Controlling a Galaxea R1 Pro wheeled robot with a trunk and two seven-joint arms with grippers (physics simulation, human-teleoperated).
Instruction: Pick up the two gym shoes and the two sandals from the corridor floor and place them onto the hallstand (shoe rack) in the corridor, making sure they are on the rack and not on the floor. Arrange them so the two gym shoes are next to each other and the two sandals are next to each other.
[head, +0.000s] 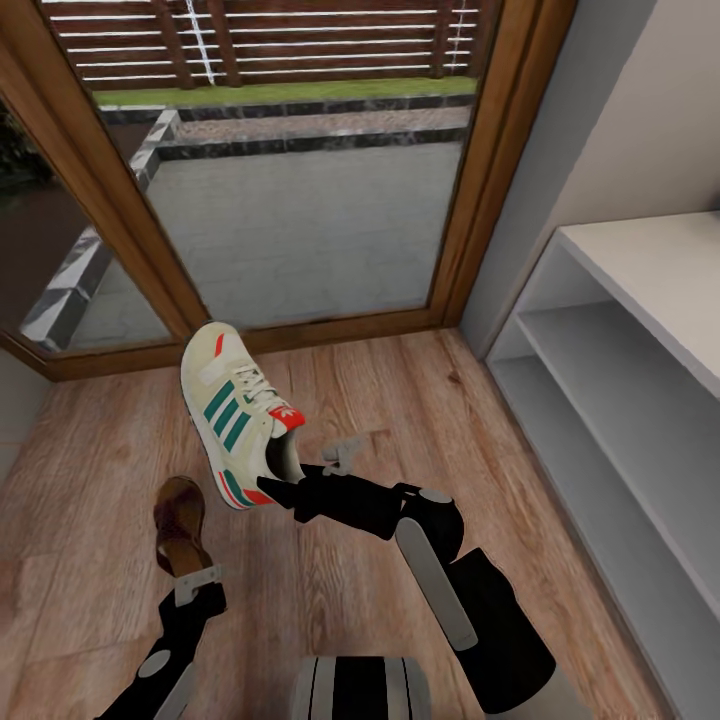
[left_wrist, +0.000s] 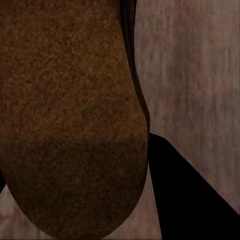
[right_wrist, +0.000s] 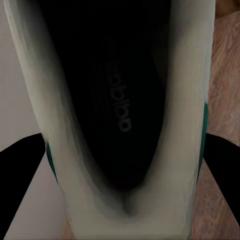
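Here wood-plank corridor floor (head: 420, 400), glass door (head: 300, 200), pale hallstand (head: 640, 270) at right.

A tall glass door (head: 300, 200) in a warm brown wooden frame (head: 480, 200) stands at the far edge of the floor, its sill running along the boards. Through the glass lies a patio of grey paving stones (head: 300, 240) — bordered by a dark stone kerb (head: 310, 145), then a strip of gravel and a band of green grass (head: 280, 93). Beyond the grass stands a slatted wooden fence (head: 270, 40). To the right of the frame rises a plain pale grey wall (head: 610, 110) — bare and smooth.
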